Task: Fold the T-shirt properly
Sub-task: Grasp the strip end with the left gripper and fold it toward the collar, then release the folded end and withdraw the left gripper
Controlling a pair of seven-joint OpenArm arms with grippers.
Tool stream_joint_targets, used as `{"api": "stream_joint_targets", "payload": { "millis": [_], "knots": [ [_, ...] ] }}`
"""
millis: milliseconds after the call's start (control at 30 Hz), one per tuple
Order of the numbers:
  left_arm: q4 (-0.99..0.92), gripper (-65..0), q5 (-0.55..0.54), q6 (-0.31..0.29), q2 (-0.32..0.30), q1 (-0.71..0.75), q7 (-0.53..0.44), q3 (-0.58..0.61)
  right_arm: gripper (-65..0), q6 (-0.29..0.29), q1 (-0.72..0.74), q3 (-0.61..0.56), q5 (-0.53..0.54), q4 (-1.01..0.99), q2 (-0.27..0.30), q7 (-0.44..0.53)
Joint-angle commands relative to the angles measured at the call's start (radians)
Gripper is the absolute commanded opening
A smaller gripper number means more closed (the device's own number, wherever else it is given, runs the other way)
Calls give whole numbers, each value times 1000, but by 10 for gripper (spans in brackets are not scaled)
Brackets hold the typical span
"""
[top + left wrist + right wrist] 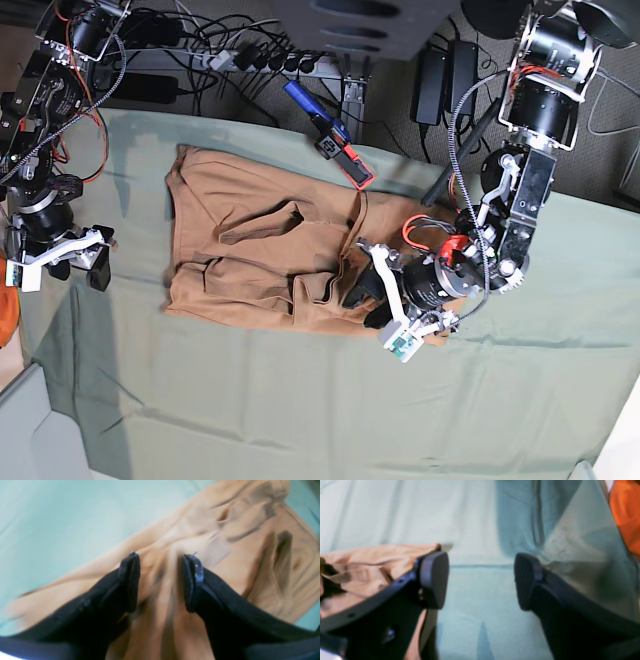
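Observation:
The tan T-shirt [250, 260] lies spread and rumpled on the green cloth, with creases near its middle. My left gripper [368, 300] is at the shirt's near right part. In the left wrist view the left gripper [161, 580] has its jaws apart, with a ridge of the T-shirt [250, 562] between them; the picture is blurred. My right gripper [80, 272] is left of the shirt, apart from it. In the right wrist view the right gripper [481, 580] is open and empty above bare green cloth, with the T-shirt's edge [357, 565] beside its left finger.
The sage-green cloth sheet [250, 400] covers the table. A blue-handled tool [330, 135] lies at the back edge above the shirt. Cables and a power strip [250, 55] run behind the table. A bright orange object [625, 512] sits at the left edge [5, 320].

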Motion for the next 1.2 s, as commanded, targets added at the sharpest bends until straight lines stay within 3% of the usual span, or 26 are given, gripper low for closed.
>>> {"api": "stream_joint_targets", "payload": {
  "millis": [0,100,233,367,567,767,1167],
  "knots": [
    [-20,-347,11,-6,6,-27,-43,0,-235,57,13,8,8,17,16,9],
    [-155,-347,14,-9,39,-71,-100,0,-235,57,12,11,31,17,16,-19],
    [-313,-347,13,-55,77,-145,-106,0,-235,60,-26,15,61,16,16,-21],
    [-315,-347,-70,-59,77,-203,37,-1,-235,61,-89,14,77,14,0,-13],
    [-138,-347,-233,-99,74,-224,195,-50,-234,72,-106,11,113,14,-63,9],
    [-63,-347,-293,-99,-14,-224,220,-62,-234,76,-103,-13,105,8,-149,15],
    [-63,-347,-354,-101,-182,-212,238,-129,-234,76,-55,-69,105,-143,-162,64]
  ]
}}
